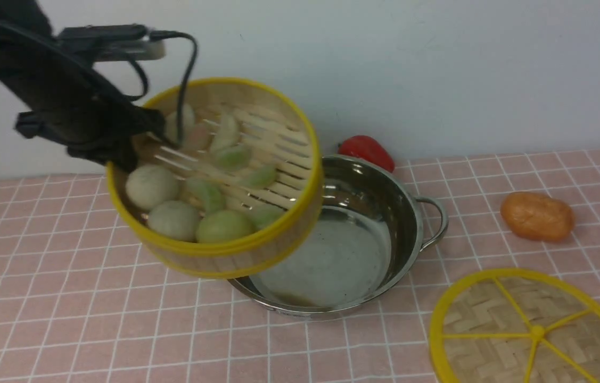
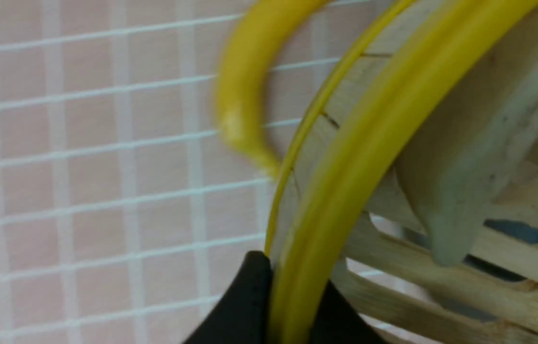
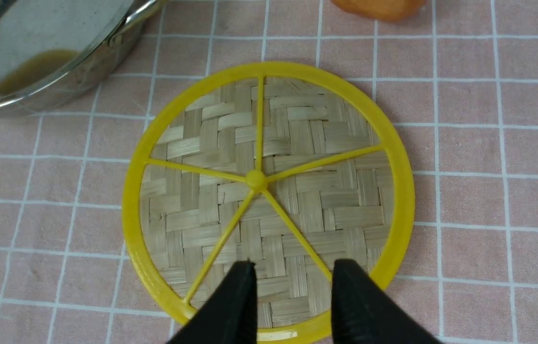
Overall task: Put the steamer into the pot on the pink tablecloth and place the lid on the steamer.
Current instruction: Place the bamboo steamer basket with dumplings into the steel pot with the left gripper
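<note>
My left fingers (image 2: 245,306) pinch the steamer (image 1: 236,255) rim, holding it tilted over the pot (image 1: 385,213) below them. My right fingers (image 3: 237,306), spread, hover above the lid (image 3: 269,191), ready for pickup.

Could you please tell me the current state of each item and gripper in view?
Steamer: held aloft, tilted, filled with dumplings, partly over the pot.
Pot: upright on the pink tablecloth, no steamer inside.
Lid: flat on the tablecloth, not gripped.
Left gripper: jaws shut on the steamer's rim.
Right gripper: jaws open above the lid.
</note>
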Controlling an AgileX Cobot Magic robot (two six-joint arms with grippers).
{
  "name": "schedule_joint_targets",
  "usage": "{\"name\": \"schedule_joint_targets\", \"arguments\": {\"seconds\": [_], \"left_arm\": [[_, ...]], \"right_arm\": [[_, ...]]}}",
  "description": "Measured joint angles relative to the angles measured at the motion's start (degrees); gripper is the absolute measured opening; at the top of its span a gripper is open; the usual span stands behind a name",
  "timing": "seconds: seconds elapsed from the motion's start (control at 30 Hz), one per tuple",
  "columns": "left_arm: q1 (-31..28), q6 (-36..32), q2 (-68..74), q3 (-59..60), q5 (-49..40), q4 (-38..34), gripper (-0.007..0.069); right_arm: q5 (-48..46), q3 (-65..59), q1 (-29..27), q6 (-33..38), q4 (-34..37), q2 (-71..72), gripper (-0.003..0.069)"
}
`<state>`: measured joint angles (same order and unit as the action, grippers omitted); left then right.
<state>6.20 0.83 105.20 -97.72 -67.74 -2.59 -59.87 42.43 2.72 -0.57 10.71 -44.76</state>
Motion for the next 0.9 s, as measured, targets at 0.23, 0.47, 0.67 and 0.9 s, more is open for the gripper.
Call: {"name": "schedule_joint_targets", "arguments": {"seconds": [0.23, 0.47, 0.67, 0.9], "left_arm": [[6.82, 1.49, 15.25, -13.14, -1.51, -0.21, 0.0029], [7.45, 1.6, 21.06, -17.0, -1.45, -2.31, 0.0029], [7.66, 1.6, 24.26, -17.23, -0.96, -4.25, 0.0029], [7.73, 1.55, 25.94, -17.3, -0.59, -4.11, 0.0029]], "right_arm": [[-0.18, 0.0, 0.0, 0.0, 1.28, 0.0, 0.024], [-0.33, 0.0, 0.0, 0.0, 1.35, 0.0, 0.024], [-0.37, 0.0, 0.0, 0.0, 1.67, 0.0, 0.024], [-0.37, 0.0, 0.0, 0.0, 2.09, 0.0, 0.024]]}}
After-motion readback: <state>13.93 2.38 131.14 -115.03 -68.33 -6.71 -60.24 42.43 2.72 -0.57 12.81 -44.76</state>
